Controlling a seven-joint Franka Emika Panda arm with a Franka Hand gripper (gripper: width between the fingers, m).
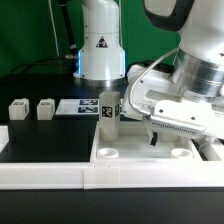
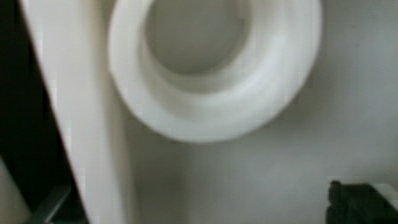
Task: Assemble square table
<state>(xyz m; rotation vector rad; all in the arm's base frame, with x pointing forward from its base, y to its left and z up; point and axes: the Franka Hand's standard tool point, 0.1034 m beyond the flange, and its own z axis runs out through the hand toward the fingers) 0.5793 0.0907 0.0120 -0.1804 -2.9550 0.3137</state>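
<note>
The white square slab [image 1: 150, 148] lies at the front, right of the middle, with round sockets [image 1: 108, 151] at its corners. One white tagged leg [image 1: 109, 112] stands upright at the slab's far corner on the exterior view's left. Two more short legs [image 1: 17, 108] [image 1: 45, 108] lie on the black table at the left. My gripper [image 1: 176, 133] is low over the slab's right part. The wrist view is filled by the slab's surface and one round socket [image 2: 196, 70], very close. Both dark fingertips show there; the jaws' gap is in view.
The marker board [image 1: 78, 106] lies flat behind the slab, in front of the robot base [image 1: 100, 50]. A long low white border rail [image 1: 60, 176] runs along the front edge. The black table top [image 1: 45, 140] stretches to the left.
</note>
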